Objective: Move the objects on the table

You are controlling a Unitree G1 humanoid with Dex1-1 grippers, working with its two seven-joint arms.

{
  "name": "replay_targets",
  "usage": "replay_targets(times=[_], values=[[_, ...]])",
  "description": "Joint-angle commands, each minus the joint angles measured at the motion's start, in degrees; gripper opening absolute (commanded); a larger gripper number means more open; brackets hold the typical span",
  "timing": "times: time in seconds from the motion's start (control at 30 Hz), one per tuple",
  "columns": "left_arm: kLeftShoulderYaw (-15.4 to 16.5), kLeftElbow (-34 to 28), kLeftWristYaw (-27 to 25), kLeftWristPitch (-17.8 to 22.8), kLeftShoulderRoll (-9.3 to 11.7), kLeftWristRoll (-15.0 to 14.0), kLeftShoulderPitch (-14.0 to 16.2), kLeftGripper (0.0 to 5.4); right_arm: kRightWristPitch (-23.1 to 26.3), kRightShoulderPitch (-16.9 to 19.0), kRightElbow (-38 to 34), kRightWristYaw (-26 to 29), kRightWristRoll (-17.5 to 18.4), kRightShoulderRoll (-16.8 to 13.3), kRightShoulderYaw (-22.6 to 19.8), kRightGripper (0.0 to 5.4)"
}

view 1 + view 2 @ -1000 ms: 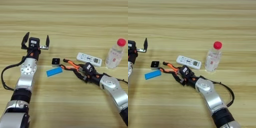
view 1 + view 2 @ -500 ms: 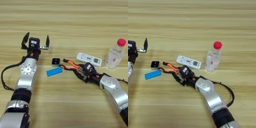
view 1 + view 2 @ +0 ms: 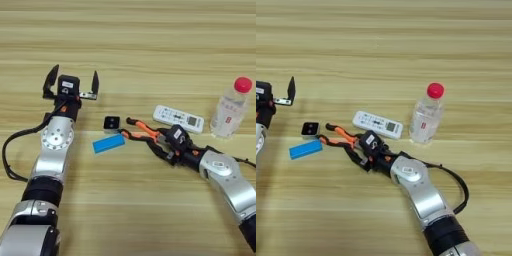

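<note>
No movement since the earlier frames: the pliers (image 3: 142, 131) remain clamped at the right gripper (image 3: 162, 149), handles pointing away toward the cube (image 3: 111, 123) and blue block (image 3: 108, 144). Remote (image 3: 178, 118) lies just behind those jaws, bottle (image 3: 230, 108) beyond. Left gripper (image 3: 70, 83) stays parked, fingers spread, well apart.

No legible text or labels anywhere.

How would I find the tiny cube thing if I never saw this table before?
Start at the tall clear bottle with the red cap on the table's right, then go left past the white remote and the orange-handled pliers. Just beyond the handle tips lies the cube, above the blue block. It is the smallest thing there, black with small grey dots on top.
</note>
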Motion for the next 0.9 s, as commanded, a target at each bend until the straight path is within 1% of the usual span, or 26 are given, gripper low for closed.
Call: replay_targets(times=[0.03, 0.57, 0.77, 0.9], values=[[0.1, 0.7, 0.0, -0.7, 0.4, 0.2, -0.7, 5.40, 0.0, -1.0, 0.3, -0.1, 0.5, 0.2, -1.0, 2.36], [0.1, 1.1, 0.1, -1.0, 0.4, 0.3, -0.7, 5.40, -0.1, -1.2, -0.5, -0.2, 1.1, 0.7, -2.9, 2.36], [0.1, 1.1, 0.1, -1.1, 0.5, 0.3, -0.7, 5.40, -0.6, -0.9, -1.5, 0.2, 1.8, 0.7, -3.3, 2.36], [0.2, 1.1, 0.1, -1.1, 0.5, 0.2, -0.7, 5.40, -1.1, -0.6, -2.8, 1.1, 3.0, 0.8, -3.5, 2.36]])
